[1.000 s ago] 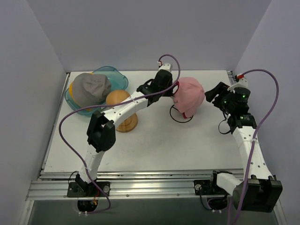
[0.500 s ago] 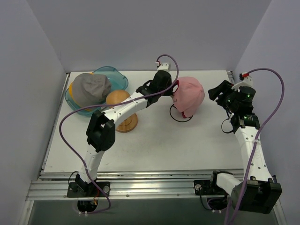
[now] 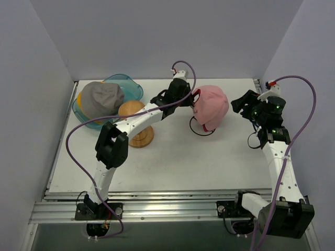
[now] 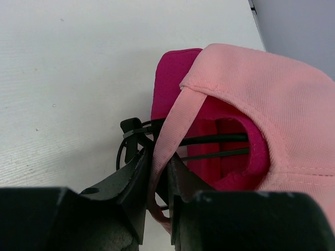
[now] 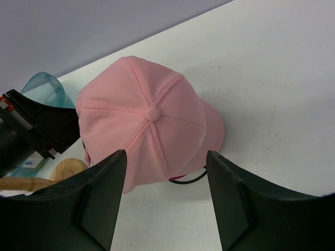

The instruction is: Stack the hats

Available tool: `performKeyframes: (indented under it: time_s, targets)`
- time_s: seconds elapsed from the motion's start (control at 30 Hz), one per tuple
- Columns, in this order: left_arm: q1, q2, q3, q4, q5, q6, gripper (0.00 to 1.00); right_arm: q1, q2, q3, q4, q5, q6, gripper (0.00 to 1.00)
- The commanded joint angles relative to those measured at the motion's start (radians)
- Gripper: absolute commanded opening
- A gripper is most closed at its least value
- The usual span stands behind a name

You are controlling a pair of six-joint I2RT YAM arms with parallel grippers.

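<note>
A light pink cap (image 3: 211,106) with a magenta lining sits at the back middle of the table, on a black wire loop (image 3: 201,132). My left gripper (image 3: 190,101) is shut on the pink cap's rear band (image 4: 159,157); its fingers (image 4: 137,178) pinch the fabric. Open and holding nothing, my right gripper (image 3: 245,104) hovers just right of the cap, whose crown (image 5: 146,130) lies beyond its spread fingers (image 5: 102,198). A grey cap (image 3: 102,98) rests on a yellow-orange hat (image 3: 79,99) in the tub.
The translucent teal tub (image 3: 128,83) stands at the back left. A round-topped wooden hat stand (image 3: 133,111) stands just right of it, under my left forearm. Walls close in on the table at the back and on both sides.
My right gripper has barely moved, still open. The left gripper and the pink cap's rear edge have barely moved.
</note>
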Motion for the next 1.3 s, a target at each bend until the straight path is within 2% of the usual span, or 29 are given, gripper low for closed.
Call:
performKeyframes:
  time_s: [0.0,0.37,0.47,0.67,0.93,1.13,1.27]
  targets:
    - [-0.009,0.048,-0.042,-0.100,0.049,-0.008,0.27,-0.009,-0.016,0.010,0.030,-0.042,-0.030,0.58]
    - [-0.010,0.091,-0.025,-0.141,0.044,-0.012,0.32,-0.009,-0.002,-0.015,0.068,-0.071,-0.028,0.62]
    - [-0.012,0.095,-0.025,-0.161,0.035,-0.017,0.33,-0.010,0.013,-0.024,0.075,-0.038,-0.005,0.62]
    - [-0.013,0.056,-0.088,-0.120,0.038,-0.044,0.35,-0.010,0.069,-0.008,0.059,-0.042,-0.008,0.61]
    - [-0.039,0.001,-0.111,-0.112,0.042,-0.049,0.42,-0.010,0.030,-0.008,0.059,-0.060,-0.016,0.61]
    - [-0.041,-0.080,-0.143,-0.115,0.000,-0.051,0.57,-0.010,0.029,-0.031,0.094,-0.103,-0.002,0.61]
    - [-0.036,-0.116,-0.090,-0.163,-0.027,-0.028,0.66,-0.010,0.029,-0.024,0.099,-0.103,-0.003,0.61]
